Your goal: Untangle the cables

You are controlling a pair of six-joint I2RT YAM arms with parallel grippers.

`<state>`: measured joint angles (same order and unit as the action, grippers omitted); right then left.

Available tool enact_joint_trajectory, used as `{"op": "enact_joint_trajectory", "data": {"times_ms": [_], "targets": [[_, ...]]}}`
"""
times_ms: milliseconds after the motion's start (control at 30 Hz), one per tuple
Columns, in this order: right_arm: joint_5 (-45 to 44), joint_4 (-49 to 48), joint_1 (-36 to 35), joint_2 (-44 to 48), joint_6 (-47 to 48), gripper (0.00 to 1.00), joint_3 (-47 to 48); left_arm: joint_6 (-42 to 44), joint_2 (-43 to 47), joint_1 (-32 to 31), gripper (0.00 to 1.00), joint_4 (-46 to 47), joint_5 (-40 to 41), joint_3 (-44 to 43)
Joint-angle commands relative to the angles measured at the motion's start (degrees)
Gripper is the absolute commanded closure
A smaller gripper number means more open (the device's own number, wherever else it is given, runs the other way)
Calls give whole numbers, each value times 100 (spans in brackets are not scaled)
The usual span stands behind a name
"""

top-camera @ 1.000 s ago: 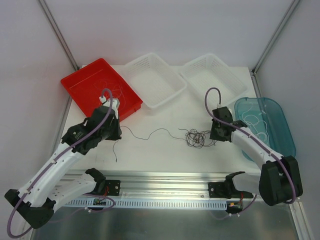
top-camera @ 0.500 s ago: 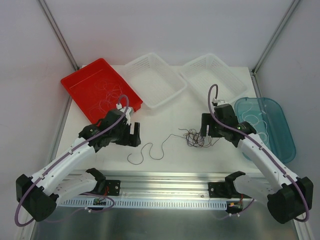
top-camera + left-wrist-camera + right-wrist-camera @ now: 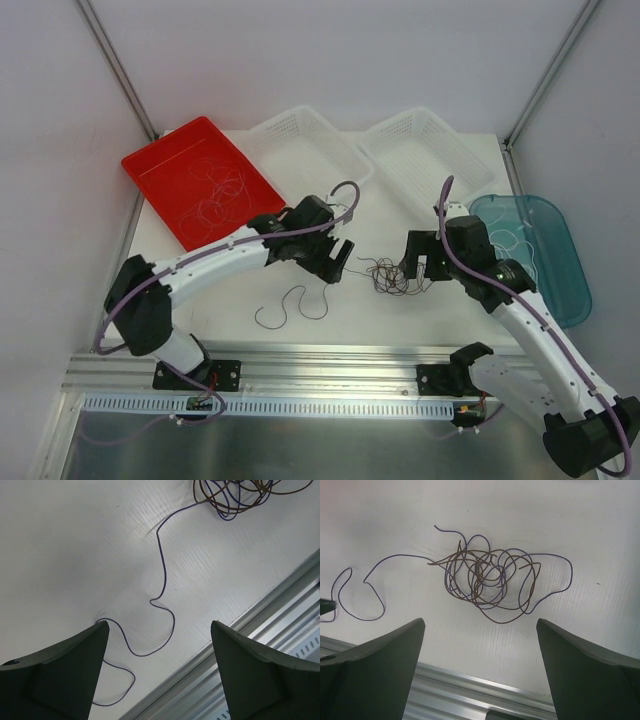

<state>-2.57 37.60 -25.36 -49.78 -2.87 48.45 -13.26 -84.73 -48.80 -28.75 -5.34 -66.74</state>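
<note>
Nearest me, the rail point(image 3: 330, 365) is running along the table point(image 3: 215, 300) edge, showing just under the fingertips in both wrist views; I am holding the left gripper point(image 3: 157, 627) spread wide over the table, gripping nothing; a loose purple strand point(image 3: 162, 575) is snaking up through the gap between its fingers point(image 3: 75, 665), its near loop passing just beside the tip of the finger on the view's left, though I cannot tell whether it is touching; the strand is running on beyond the fingertips to the tangle point(image 3: 230, 500), which is lying farther out toward the other finger's side, cut by the frame edge; the right gripper point(image 3: 481, 622) is likewise gaping wide and empty; the tangle, brown and purple loops, is lying just beyond its fingertips, centred on the gap and apart from both fingers; from above, the tangle is sitting between the two grippers, nearer the right one; well beyond the fingers, a red tray point(image 3: 150, 170), a white basket and a second basket are lining the far side, and a teal tray is standing at the right side, thin cables point(image 3: 215, 190) lying in the red and teal trays.
</note>
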Motion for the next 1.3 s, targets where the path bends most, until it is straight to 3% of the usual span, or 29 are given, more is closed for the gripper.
{"op": "enact_joint_trajectory", "data": {"times_ms": [0, 133, 333, 400, 500, 767, 933, 1133, 1267], "targets": [[11, 89, -21, 275, -99, 0, -98, 446, -675, -77, 17, 186, -107, -584], [2, -7, -21, 434, -213, 3, -239, 640, -1579, -148, 22, 239, -63, -945], [81, -332, -21, 268, -363, 3, -432, 605, -2179, -280, 42, 300, -362, -1104], [107, -516, -30, 171, -398, 3, -485, 535, -2215, -297, 69, 361, -380, -982], [212, -850, -30, -31, -459, 3, -608, 421, -2083, -315, 99, 440, -345, -763], [424, -1817, -214, -1102, -811, 1, -775, 175, -1301, -455, 100, 652, -213, -164], [-261, -2020, -548, -2061, -899, 1, -512, -1, -836, -499, 100, 696, -195, 108], [-815, -2143, -566, -2817, -1110, 19, -502, -203, -2, -491, 100, 696, 129, 495], [-1087, -2126, -566, -2871, -1136, 48, -582, -405, 824, -473, 100, 661, 499, 846]]}}
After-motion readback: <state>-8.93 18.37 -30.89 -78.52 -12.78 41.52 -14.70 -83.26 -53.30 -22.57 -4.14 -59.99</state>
